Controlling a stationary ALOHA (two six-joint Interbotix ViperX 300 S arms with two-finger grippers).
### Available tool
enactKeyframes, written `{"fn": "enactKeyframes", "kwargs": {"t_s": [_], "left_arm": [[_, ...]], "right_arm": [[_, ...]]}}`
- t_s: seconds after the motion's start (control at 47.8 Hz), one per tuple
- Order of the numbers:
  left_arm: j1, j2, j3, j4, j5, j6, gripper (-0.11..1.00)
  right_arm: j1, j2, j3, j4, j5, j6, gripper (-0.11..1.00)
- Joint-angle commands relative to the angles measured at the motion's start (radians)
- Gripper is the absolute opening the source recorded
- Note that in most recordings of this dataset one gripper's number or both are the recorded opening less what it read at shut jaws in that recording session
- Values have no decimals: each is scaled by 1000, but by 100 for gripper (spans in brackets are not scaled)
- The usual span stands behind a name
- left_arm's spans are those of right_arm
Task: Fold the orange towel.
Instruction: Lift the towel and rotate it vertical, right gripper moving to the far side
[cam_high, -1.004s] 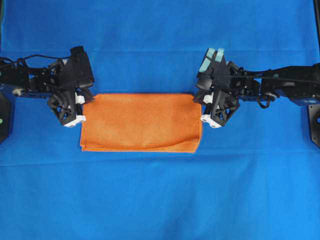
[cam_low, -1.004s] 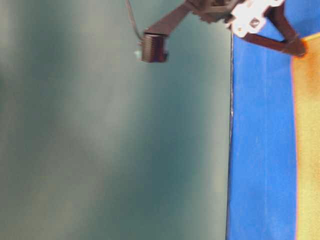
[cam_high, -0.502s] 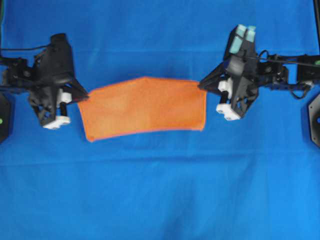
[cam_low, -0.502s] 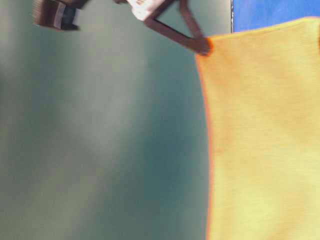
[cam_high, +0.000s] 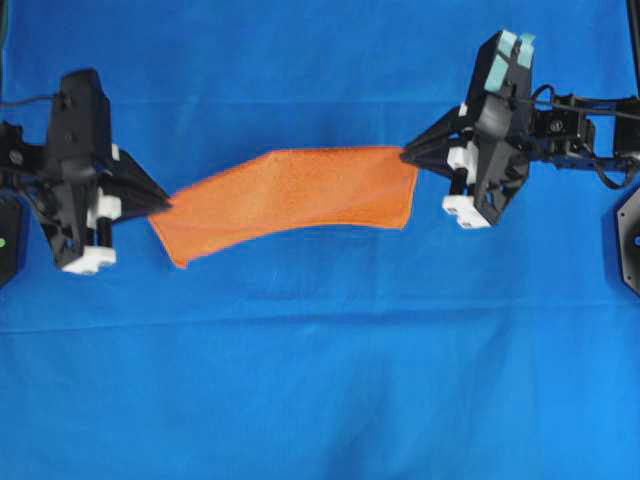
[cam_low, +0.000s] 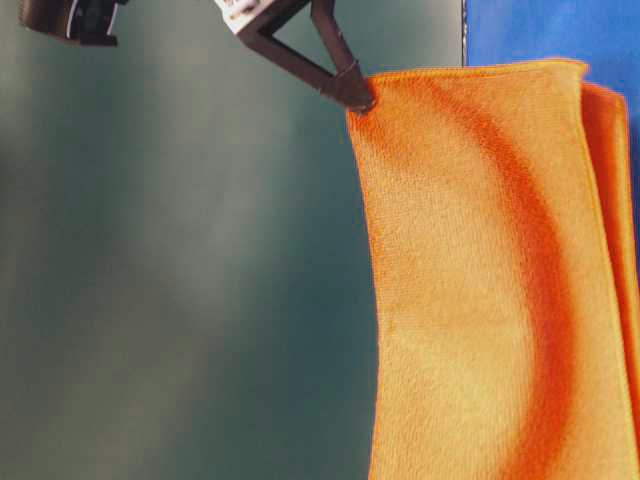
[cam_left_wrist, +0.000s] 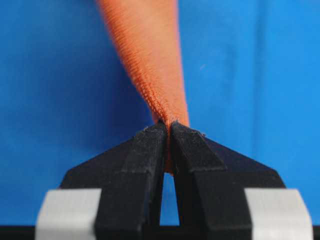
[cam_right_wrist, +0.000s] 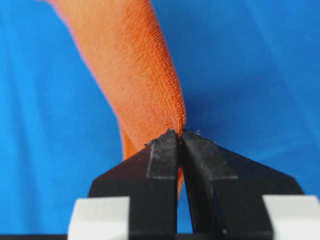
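Up close, the left gripper (cam_left_wrist: 168, 127) has its jaws clamped together on a corner of the towel (cam_left_wrist: 150, 60), and the right gripper (cam_right_wrist: 179, 134) pinches the opposite corner just as tightly. Both hold the cloth stretched between them, hanging clear above the blue table cover (cam_high: 320, 380), left end sagging lower toward the near edge. Farther off, the table-level view shows doubled layers draping from one gripper's tip (cam_low: 355, 95).
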Motion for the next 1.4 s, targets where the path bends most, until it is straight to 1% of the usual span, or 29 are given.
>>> {"fn": "enactKeyframes", "kwargs": {"t_s": [0.0,0.126,0.209,0.314,0.46,0.565,0.607,0.669,0.858,1.046,1.172,1.255,1.381], "left_arm": [[-41,28,-35,3,-71,8,1],[-100,103,-72,3,-172,21,1],[-120,163,-107,3,-227,38,1],[-137,245,-170,3,-290,75,1],[-156,382,-307,3,-339,169,1],[-167,477,-411,3,-339,265,1],[-172,508,-445,3,-339,291,1],[-172,551,-489,3,-337,311,1],[-173,635,-581,5,-337,324,1],[-175,675,-626,5,-337,324,1],[-175,692,-650,3,-348,325,1],[-175,715,-676,3,-364,325,1],[-175,784,-744,3,-387,327,1]], "right_arm": [[-40,0,-29,-8,-21,2,3],[-110,29,-48,-26,-32,0,3],[-155,52,-67,-46,-34,0,3],[-212,89,-103,-67,-35,0,3],[-279,135,-158,-101,-37,0,3],[-316,164,-196,-117,-37,0,3],[-327,178,-213,-123,-37,0,3],[-337,195,-238,-132,-35,0,3],[-359,244,-305,-156,-31,0,3],[-365,245,-310,-160,-31,0,3],[-379,222,-276,-161,-28,0,3],[-397,183,-232,-161,-29,0,3],[-425,112,-155,-161,-29,8,3]]}}
